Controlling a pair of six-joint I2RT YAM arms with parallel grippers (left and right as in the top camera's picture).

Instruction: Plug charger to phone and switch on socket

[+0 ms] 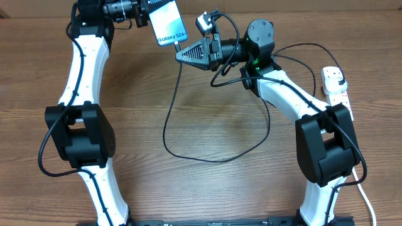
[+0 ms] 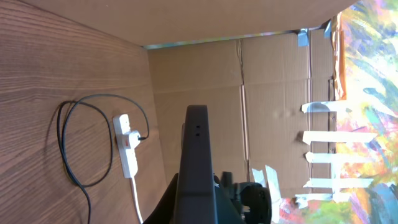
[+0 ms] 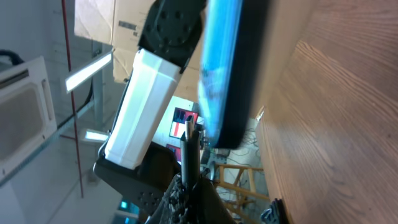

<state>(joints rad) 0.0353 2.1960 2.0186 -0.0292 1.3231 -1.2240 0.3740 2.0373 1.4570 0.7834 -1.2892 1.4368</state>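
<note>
Left claw [image 1: 144, 14]: grasps one cyan-screen phone [image 1: 168, 24]
Right claw [image 1: 183, 54]: clenched on one thin black cable [image 1: 165, 129], at its tip
White power strip [image 1: 336, 86]: one, well to the right of right claw

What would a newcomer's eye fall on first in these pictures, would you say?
The cyan-screened phone, held off the table by the left gripper at the far edge. Beside it, the right gripper aims the charger connector at the phone, the black cable looping across mid-table towards the white socket at the right edge.
</note>
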